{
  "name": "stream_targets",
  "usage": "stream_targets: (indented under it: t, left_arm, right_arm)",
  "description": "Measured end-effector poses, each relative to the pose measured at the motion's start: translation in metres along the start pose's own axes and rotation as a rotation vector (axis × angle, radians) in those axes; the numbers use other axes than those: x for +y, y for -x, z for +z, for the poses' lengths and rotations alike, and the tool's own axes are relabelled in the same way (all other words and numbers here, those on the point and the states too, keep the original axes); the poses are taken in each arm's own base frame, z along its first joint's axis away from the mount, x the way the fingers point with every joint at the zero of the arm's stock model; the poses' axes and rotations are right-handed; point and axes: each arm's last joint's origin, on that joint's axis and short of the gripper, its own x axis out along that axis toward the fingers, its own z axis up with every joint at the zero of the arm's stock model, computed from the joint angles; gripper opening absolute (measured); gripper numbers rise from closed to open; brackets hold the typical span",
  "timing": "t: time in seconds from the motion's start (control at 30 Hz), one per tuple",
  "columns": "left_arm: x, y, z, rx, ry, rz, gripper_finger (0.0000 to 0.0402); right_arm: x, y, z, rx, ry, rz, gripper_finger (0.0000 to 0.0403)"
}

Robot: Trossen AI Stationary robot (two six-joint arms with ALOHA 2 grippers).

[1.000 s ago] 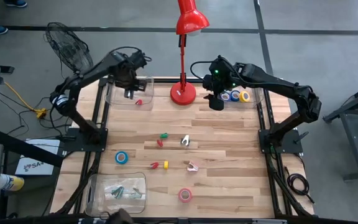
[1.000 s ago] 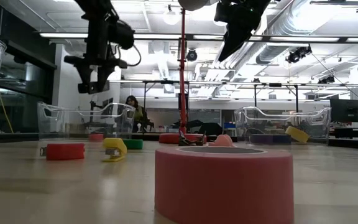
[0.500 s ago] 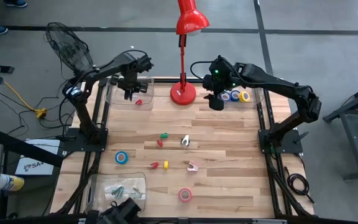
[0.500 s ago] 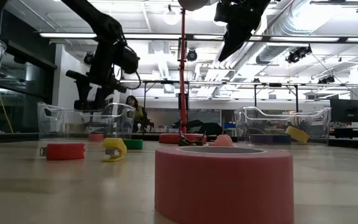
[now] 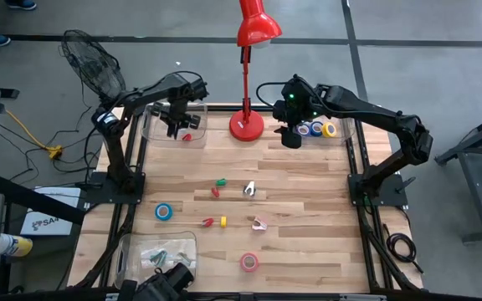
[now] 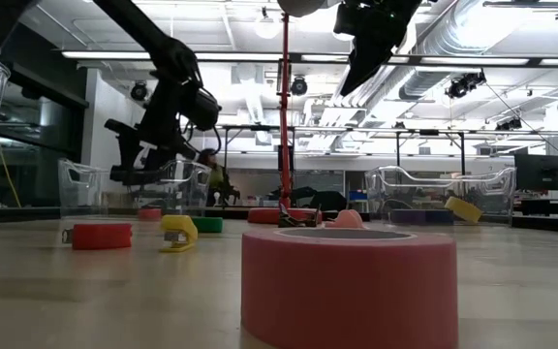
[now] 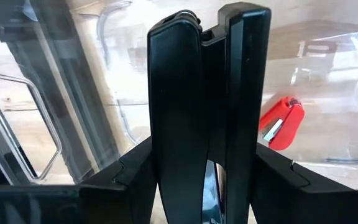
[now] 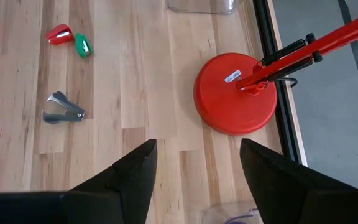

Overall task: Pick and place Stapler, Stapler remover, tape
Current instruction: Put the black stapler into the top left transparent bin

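Observation:
My left gripper (image 5: 175, 122) is shut on the black stapler (image 7: 204, 93) and hangs over the clear bin (image 5: 149, 125) at the table's far left. A small red stapler (image 7: 281, 124) lies in that bin. My right gripper (image 8: 197, 149) stands open and empty at the far right, beside the red lamp's base (image 8: 236, 93). Tape rolls (image 5: 316, 129) sit in the clear far-right bin. A blue tape roll (image 5: 164, 211) and a pink one (image 5: 248, 262) lie flat on the table. A grey staple remover (image 8: 63, 109) and a pink one (image 5: 259, 223) lie mid-table. My left gripper pinches the stapler between its two fingers (image 7: 135, 171), one on the top cover (image 7: 166, 155) and one on the base (image 7: 247, 155). The fingers point steeply down and lie along the stapler. The stapler sticks out past the fingertips, lifted clear, over the bin.
Small red, green and yellow staplers (image 5: 216, 191) lie scattered mid-table. A clear bin (image 5: 161, 255) with green pieces stands at the near left. The red lamp's pole (image 5: 244, 79) rises at the far middle. A black fan (image 5: 90, 63) stands beyond the far-left corner.
My left gripper has sunk toward the far-left bin with the stapler and has tipped a little. The stapler stays in its hold.

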Motion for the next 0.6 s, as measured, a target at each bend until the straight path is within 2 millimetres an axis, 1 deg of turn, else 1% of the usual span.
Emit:
stream_targets:
  t: [0.33, 0.6]
  left_arm:
    - [-0.005, -0.012, 0.002, 0.058, -0.026, 0.033, 0.019]
    - [-0.005, -0.014, 0.003, 0.045, -0.024, 0.054, 0.019]
  right_arm:
    - [0.0, 0.0, 0.0, 0.0, 0.001, 0.0, 0.0222]
    - [0.0, 0.0, 0.0, 0.0, 0.001, 0.0, 0.0222]
